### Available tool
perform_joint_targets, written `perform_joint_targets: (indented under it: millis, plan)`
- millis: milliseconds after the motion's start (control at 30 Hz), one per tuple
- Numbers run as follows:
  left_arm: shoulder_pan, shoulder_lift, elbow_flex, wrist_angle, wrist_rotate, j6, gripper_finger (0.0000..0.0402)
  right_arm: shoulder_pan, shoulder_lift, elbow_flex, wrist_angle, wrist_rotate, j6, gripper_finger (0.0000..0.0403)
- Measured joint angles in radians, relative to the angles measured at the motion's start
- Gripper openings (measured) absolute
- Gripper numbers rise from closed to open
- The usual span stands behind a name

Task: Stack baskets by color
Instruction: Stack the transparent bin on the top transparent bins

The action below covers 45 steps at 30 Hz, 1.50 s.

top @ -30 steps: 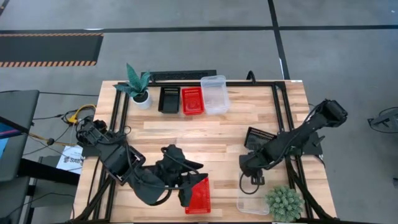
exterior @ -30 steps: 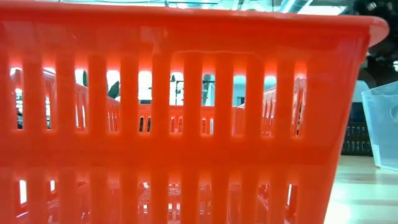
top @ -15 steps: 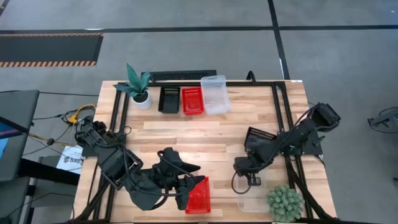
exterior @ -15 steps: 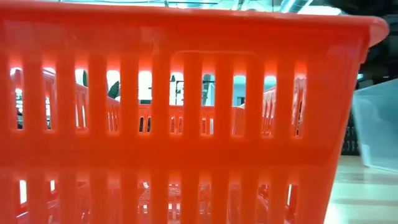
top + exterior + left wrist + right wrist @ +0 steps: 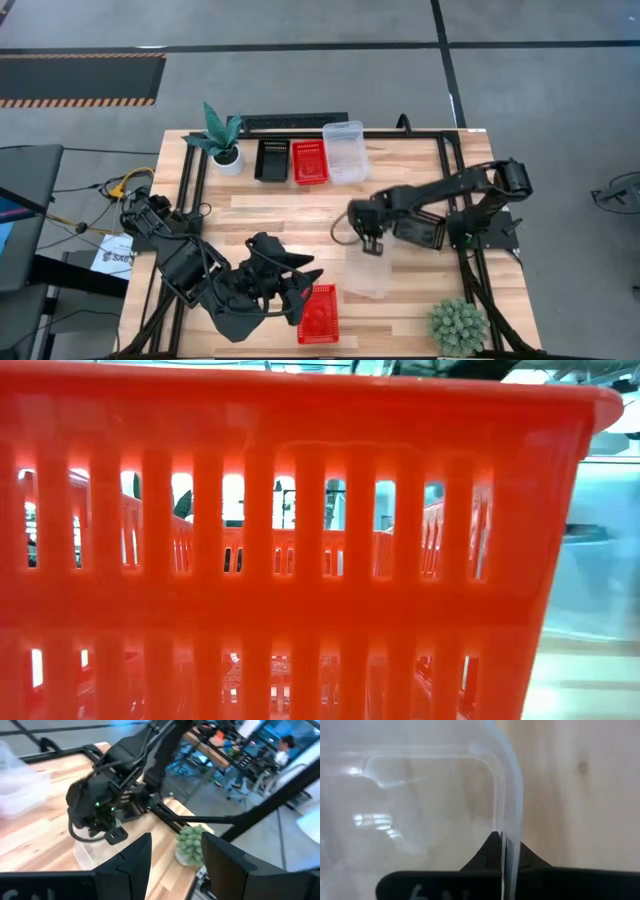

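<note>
Right pincer (image 5: 371,243) clamped on rim of clear basket (image 5: 366,276), mid-bench; wall pinched between fingertips (image 5: 492,851), basket hangs toward near edge. Black mesh basket (image 5: 420,229) just beside right arm. Left pincer (image 5: 300,292) part open, holding nothing, high above red mesh basket (image 5: 318,313) at near edge. Row at far edge: black basket (image 5: 271,160), red basket (image 5: 310,162), clear stack (image 5: 346,152). Bare bench (image 5: 290,215) between row and arms. Succulent (image 5: 456,323) near right corner.

table centre: basket (image 5: 366,272) | far edge: three baskets (image 5: 310,161)
</note>
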Motion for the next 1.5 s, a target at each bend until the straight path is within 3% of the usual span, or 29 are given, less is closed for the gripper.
perform_joint_targets:
  millis: [133,267,500,633,1033,1300,1500]
  plan:
    - [0.005,0.0,0.0,-0.046,-0.03,-0.057,0.0161,-0.077,0.023,0.05,-0.031,0.0,-0.032,0.0027]
    - [0.015,0.0,0.0,-0.06,-0.043,-0.067,0.0182,-0.111,-0.018,0.096,-0.058,0.0,-0.06,0.0078]
    - [0.071,0.0,0.0,-0.095,-0.057,-0.098,0.0254,-0.146,-0.179,0.162,-0.108,-0.001,-0.042,0.0191]
    - [0.138,0.003,0.0,-0.099,-0.044,-0.1,0.0271,-0.156,-0.314,0.207,-0.217,0.0,0.005,0.0226]
    - [0.363,0.125,-0.002,-0.075,0.107,-0.077,0.0267,-0.055,-0.787,0.238,-0.392,0.046,0.312,0.0215]
    - [0.45,0.321,-0.001,-0.068,0.251,-0.154,0.0267,0.004,-0.936,0.238,-0.436,0.169,0.426,0.0215]
    - [0.492,0.457,-0.001,-0.066,0.386,-0.182,0.0267,0.022,-0.977,0.237,-0.453,0.187,0.458,0.0215]
